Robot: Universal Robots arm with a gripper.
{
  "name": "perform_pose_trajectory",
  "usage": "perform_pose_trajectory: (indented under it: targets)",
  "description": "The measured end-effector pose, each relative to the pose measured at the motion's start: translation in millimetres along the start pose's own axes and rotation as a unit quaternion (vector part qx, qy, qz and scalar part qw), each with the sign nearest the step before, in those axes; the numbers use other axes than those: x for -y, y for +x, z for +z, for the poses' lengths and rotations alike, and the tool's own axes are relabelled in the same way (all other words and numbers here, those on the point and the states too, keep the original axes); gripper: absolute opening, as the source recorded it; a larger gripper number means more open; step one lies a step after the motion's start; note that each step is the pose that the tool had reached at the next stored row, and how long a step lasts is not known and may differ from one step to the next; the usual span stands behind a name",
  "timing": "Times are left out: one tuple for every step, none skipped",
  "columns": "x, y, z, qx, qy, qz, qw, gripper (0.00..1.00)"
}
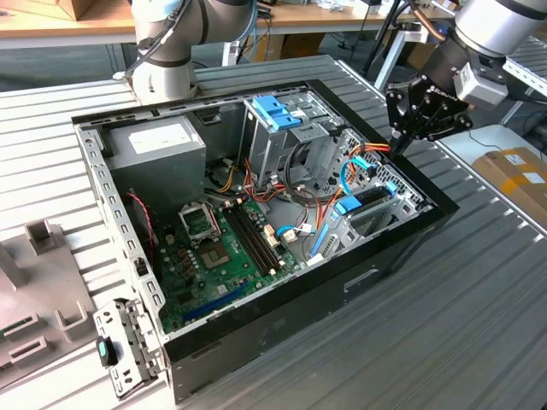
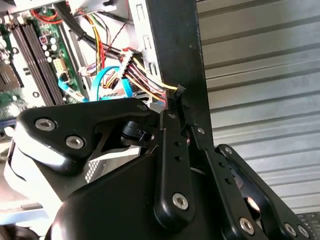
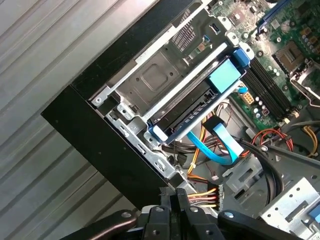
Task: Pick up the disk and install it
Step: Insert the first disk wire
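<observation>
Fingers [image 2: 175, 140] down nr case rim [image 2: 175, 45]

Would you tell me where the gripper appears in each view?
Exterior view: the gripper hangs over the black case wall, at the exterior view's right.
Second wrist view: the gripper beside the black case wall.
First wrist view: the gripper by the yellow wires.
Shared landmark: the black case wall.

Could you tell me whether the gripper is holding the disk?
No, the disk sits in a bay of the case, apart from the gripper.
</observation>
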State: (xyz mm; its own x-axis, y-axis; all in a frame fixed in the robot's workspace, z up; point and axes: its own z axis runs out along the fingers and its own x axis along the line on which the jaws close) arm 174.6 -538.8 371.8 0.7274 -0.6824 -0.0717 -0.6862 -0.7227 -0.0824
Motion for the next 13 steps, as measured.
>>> perform_pose_trajectory:
  targets:
    - [-0.1,0.0,0.0,-0.0004,0.0002,0.004,1.0,0.17]
    - [-0.1,0.1,0.0,-0.0007,0.0004,0.007,1.0,0.17]
    - [-0.2,0.2,0.2,-0.001,0.0009,0.012,0.9999,0.17]
    - [-0.5,0.5,0.2,-0.0014,0.0012,0.017,0.9999,0.17]
    - [-0.8,0.8,0.3,-0.0016,0.0014,0.019,0.9998,0.17]
    - [-1.3,1.1,0.1,-0.0018,0.0015,0.021,0.9998,0.17]
    - [-1.6,1.3,0.1,-0.0019,0.0016,0.022,0.9998,0.17]
    - [-2.1,1.5,0.0,-0.002,0.0017,0.024,0.9997,0.17]
    - [-2.6,1.8,0.0,-0.0021,0.0017,0.024,0.9997,0.17]
    - [-3.5,1.9,-0.2,-0.0021,0.0017,0.025,0.9997,0.17]
    - [-4.6,2.0,-0.2,-0.0021,0.0018,0.025,0.9997,0.17]
    - [-5.6,1.8,-0.3,-0.0022,0.0018,0.025,0.9997,0.17]
    - [-6.9,1.1,-0.3,-0.0022,0.0018,0.025,0.9997,0.17]
